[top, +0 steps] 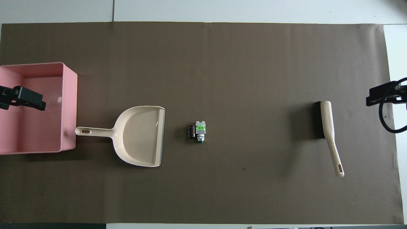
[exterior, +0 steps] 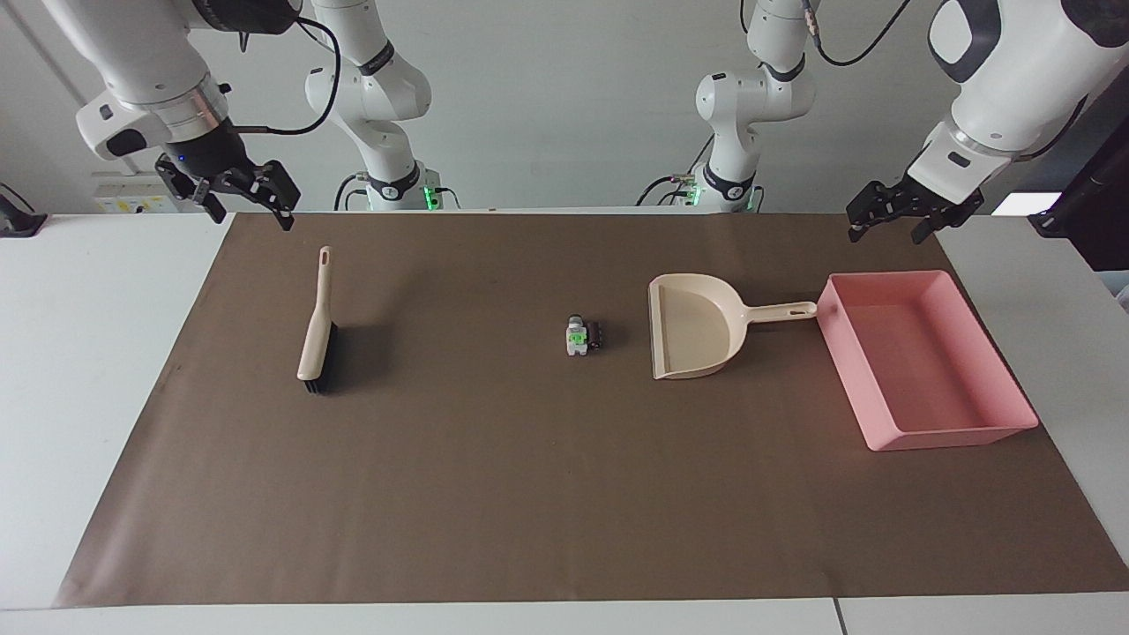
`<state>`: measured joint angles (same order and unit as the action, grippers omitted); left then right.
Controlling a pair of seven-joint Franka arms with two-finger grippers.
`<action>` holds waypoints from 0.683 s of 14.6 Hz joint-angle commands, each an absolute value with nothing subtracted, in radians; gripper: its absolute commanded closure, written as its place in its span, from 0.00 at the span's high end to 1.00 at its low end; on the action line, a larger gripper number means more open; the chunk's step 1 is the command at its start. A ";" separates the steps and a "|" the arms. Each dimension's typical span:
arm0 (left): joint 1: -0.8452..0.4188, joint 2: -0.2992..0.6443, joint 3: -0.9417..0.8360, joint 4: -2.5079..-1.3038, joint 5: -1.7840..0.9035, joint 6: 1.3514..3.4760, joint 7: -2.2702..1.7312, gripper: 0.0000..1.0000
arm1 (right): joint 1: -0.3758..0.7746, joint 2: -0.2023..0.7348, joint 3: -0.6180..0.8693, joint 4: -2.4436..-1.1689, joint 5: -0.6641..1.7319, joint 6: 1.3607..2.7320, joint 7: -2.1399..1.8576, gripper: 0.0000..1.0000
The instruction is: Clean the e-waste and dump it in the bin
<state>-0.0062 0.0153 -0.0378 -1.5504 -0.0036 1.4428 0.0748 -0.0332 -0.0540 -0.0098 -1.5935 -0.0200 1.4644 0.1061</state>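
Note:
The e-waste lies mid-mat as two small pieces touching each other: a white-grey one with a green mark (exterior: 577, 338) (top: 200, 129) and a black blocky one (exterior: 596, 335) (top: 191, 131). The pink bin (exterior: 847, 362) (top: 70, 108) stands at the left arm's end of the table, with nothing in it. My left gripper (exterior: 886, 225) hangs open in the air over the bin's middle. Above the mat at the right arm's end, my right gripper (exterior: 249, 212) is raised and open. Neither holds anything.
A beige dustpan (exterior: 692, 335) (top: 140, 135) lies between the e-waste and the bin, mouth toward the e-waste, handle tip by the bin's wall. A beige brush with black bristles (exterior: 316, 331) (top: 327, 127) lies at the right arm's end. A brown mat (exterior: 494, 494) covers the table.

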 commanded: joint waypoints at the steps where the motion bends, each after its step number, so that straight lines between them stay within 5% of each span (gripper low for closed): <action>1: -0.002 0.025 -0.048 -1.539 0.018 1.460 0.071 0.99 | -0.057 -0.113 -0.014 -1.695 -0.020 1.489 0.054 0.99; 6: -0.002 0.023 -0.051 -1.539 0.017 1.506 0.242 0.98 | -0.083 -0.293 -0.014 -2.144 -0.011 1.832 0.002 0.99; 10: -0.001 0.015 -0.051 -1.575 0.015 1.552 0.567 0.97 | -0.098 -0.275 -0.015 -2.287 -0.009 1.972 -0.060 0.99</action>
